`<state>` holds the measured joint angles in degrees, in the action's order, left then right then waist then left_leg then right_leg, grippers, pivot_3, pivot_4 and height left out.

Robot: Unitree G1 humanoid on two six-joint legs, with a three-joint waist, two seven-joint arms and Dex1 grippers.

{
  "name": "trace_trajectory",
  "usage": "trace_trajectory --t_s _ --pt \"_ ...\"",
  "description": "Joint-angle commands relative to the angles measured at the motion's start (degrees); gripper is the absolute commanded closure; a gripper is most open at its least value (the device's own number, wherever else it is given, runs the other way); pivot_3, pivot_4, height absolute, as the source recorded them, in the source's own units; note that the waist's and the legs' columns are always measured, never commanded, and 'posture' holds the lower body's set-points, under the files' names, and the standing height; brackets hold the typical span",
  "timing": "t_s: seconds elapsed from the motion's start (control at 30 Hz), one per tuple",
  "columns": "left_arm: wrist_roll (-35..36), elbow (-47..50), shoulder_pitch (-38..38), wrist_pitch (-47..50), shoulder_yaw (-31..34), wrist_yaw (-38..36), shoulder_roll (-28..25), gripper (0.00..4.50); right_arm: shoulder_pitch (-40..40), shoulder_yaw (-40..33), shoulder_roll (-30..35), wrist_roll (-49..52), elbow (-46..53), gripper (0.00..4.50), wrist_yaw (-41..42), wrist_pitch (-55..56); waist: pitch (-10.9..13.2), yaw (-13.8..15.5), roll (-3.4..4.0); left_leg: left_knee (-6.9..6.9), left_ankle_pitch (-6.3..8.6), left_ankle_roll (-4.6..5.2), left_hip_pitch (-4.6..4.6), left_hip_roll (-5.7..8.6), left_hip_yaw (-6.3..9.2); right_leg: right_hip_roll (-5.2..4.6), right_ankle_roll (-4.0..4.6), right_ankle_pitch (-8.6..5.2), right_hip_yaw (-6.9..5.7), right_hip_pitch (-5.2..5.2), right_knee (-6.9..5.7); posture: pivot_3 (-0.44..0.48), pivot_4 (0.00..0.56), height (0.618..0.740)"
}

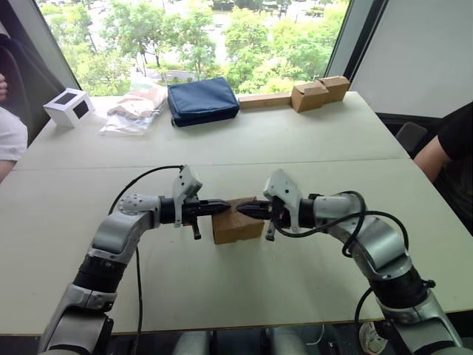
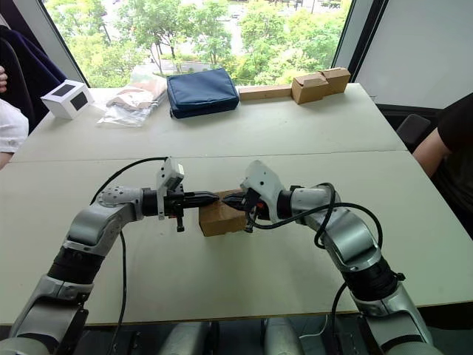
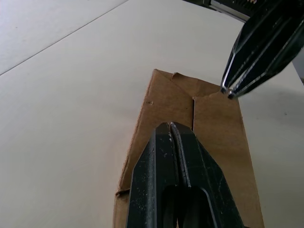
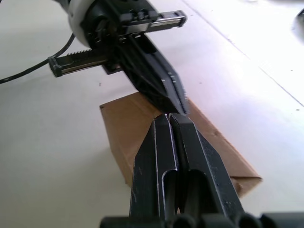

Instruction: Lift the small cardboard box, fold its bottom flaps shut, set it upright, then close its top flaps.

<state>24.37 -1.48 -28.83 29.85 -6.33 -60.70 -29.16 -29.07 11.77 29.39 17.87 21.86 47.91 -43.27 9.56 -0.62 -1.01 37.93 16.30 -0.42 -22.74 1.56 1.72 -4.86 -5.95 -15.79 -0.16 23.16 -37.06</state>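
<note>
The small cardboard box (image 1: 237, 226) stands on the table (image 1: 222, 288) in front of me, plain brown. Its top flaps (image 3: 166, 102) lie folded down flat, with a seam running across the top face. My left gripper (image 1: 224, 207) comes in from the left, shut with nothing between its fingers, its tip over the box top. Facing it from the right, my right gripper (image 1: 242, 210) is also shut and empty. The two tips nearly meet above the top. Whether either tip presses on the cardboard I cannot tell.
Along the far edge stand a white cube box (image 1: 68, 107), plastic bags (image 1: 137, 111), a navy pouch (image 1: 202, 100), a wooden strip (image 1: 264, 100) and a pair of tan boxes (image 1: 319, 92). People sit at the left edge (image 1: 9, 137) and right edge (image 1: 451, 144).
</note>
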Motion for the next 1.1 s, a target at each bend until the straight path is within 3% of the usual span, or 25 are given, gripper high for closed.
trace_trajectory --t_s 0.03,0.27,0.77,1.0,1.1 --pt "3.8 3.9 -1.0 2.4 4.1 1.2 -0.2 4.49 -1.2 -1.8 0.4 0.0 -0.9 4.50 -1.0 1.6 0.0 0.0 0.00 0.00 0.00 0.00 0.00 0.00 0.00 0.00 0.00 0.00 0.00 0.00 0.00 0.000 0.150 0.737" --pt "6.1 12.3 1.4 6.5 5.5 2.2 -3.8 4.49 -1.0 -0.9 0.2 -1.3 -4.0 4.50 -2.2 4.8 0.0 -0.1 0.00 -0.01 0.00 0.00 -0.02 0.00 -0.01 -0.01 0.00 0.00 0.02 0.03 0.01 0.000 0.150 0.737" --pt "-2.9 8.2 2.8 -0.1 -2.8 5.4 -1.4 4.49 -0.7 5.5 -0.5 -6.5 -7.3 4.50 -2.3 9.1 0.0 0.0 0.00 -0.01 0.00 0.00 -0.01 0.01 -0.02 0.10 0.00 0.00 0.01 0.01 0.02 0.000 0.150 0.737" --pt "-2.8 8.0 2.8 0.6 -2.5 5.6 -0.9 4.49 -0.8 5.5 -0.7 -7.7 -7.1 4.50 -2.7 9.2 0.0 0.0 0.00 -0.01 0.00 0.00 -0.01 0.01 -0.02 0.11 0.00 0.00 0.01 0.01 0.01 0.000 0.150 0.737" --pt "-0.3 9.6 2.6 3.6 0.2 7.4 -0.5 4.49 -0.4 2.0 -1.6 -4.9 -6.1 4.50 -2.9 8.6 0.0 0.0 0.00 -0.01 0.00 0.00 -0.01 0.01 -0.01 0.11 0.00 0.00 0.01 0.01 0.01 0.000 0.150 0.737"
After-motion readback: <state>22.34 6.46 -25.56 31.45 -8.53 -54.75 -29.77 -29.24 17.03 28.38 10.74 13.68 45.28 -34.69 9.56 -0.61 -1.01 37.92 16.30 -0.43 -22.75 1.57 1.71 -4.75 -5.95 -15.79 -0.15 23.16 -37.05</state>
